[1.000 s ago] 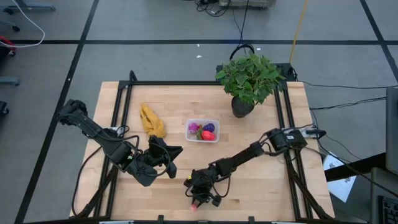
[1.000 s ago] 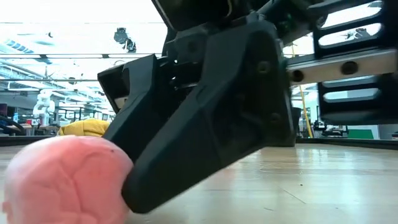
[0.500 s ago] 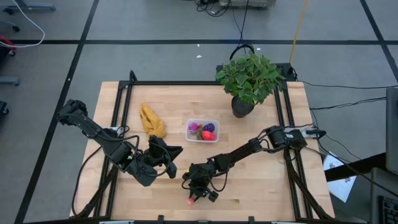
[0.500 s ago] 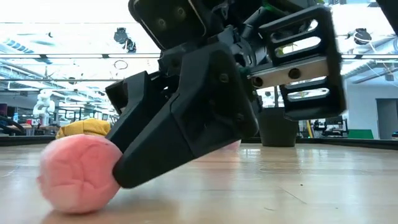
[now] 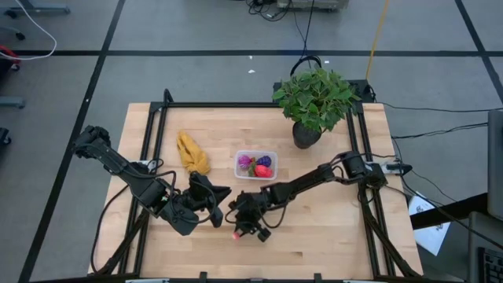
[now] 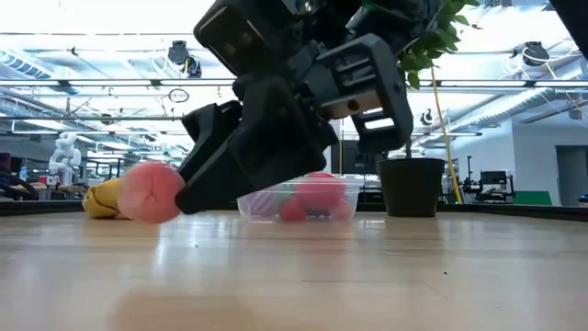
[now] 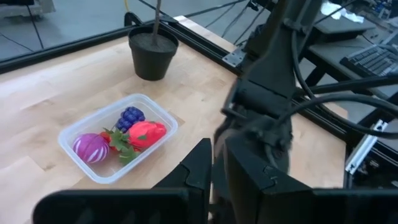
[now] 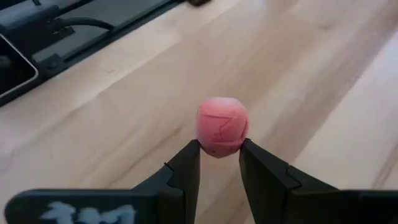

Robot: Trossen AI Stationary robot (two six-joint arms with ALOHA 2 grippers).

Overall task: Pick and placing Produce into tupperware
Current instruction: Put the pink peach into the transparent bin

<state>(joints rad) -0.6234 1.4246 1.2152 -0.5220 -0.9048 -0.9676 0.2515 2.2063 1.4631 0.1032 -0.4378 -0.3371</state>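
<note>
Right claw [image 8: 219,163] closed on a pink ball-shaped fruit [image 8: 222,126], matte and faintly faceted with shallow creases, pinched between two dark, hard-edged fingertips [image 8: 188,160]. Seen from above as a small pink spot [image 5: 237,233] at the claw's tip [image 5: 240,229], near the front middle of the pale wooden table [image 5: 314,236], just right of the left claw. In the low view, held clear of the wood-grain surface, round and soft-looking [image 6: 152,191].

Left claw [image 5: 218,198] parked just left of that spot; dark angular fingers [image 7: 200,174] drawn close together, nothing between them.

Farther back, at the table's centre, a shallow clear tupperware [image 5: 271,156], rectangular with rounded corners and thin glossy walls [image 7: 69,148], lidless. Inside: a purple round piece with pale stripes [image 7: 86,148], a bumpy dark-purple berry cluster [image 7: 129,116], a smooth red piece [image 7: 148,133] with green leaves.

Left of the box, a yellow banana bunch [image 5: 192,152], lumpy and curved. Right and beyond, a leafy green plant [image 5: 316,96] in a round dark pot [image 7: 153,52].
</note>
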